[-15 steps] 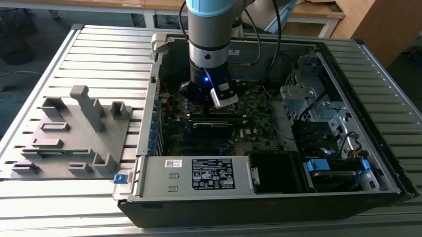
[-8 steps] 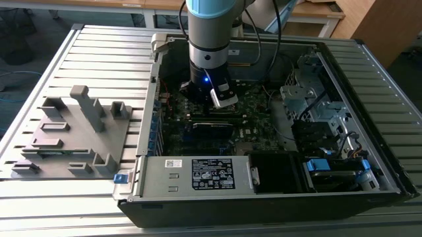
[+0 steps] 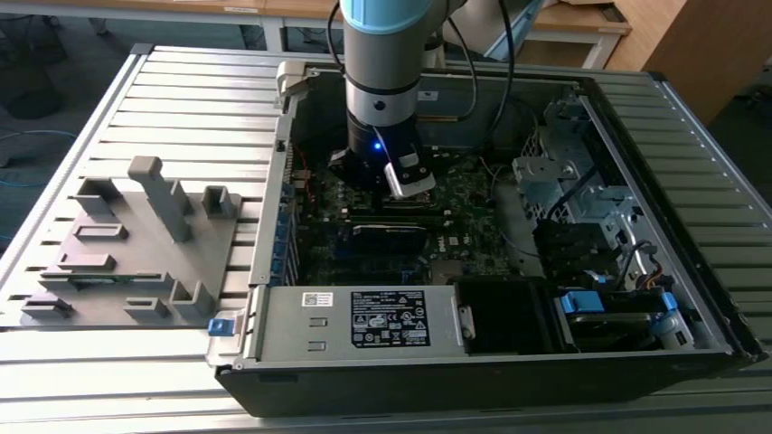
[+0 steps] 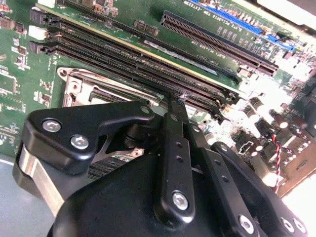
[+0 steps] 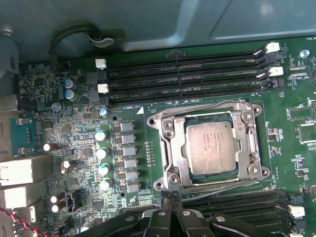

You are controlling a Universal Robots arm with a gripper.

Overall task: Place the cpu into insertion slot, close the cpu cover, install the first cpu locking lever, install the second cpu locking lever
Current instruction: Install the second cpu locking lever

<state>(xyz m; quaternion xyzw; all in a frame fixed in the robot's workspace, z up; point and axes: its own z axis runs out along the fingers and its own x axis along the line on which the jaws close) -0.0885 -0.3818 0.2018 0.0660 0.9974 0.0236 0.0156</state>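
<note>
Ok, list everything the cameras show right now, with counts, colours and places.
computer case: one, black, open on the slatted table.
motherboard: one, green, inside the case.
cpu: one, silvery-tan, seated in the insertion slot.
insertion slot: one, silver-rimmed, mid-board.
cpu cover: one, silver frame, down around the cpu.
memory slots: eight, black, beside the socket.
power supply: one, grey, at the case's near edge.
fixture plate: one, grey, exterior view's left.
gripper: one, black, fingers together, by the socket's edge.
</note>
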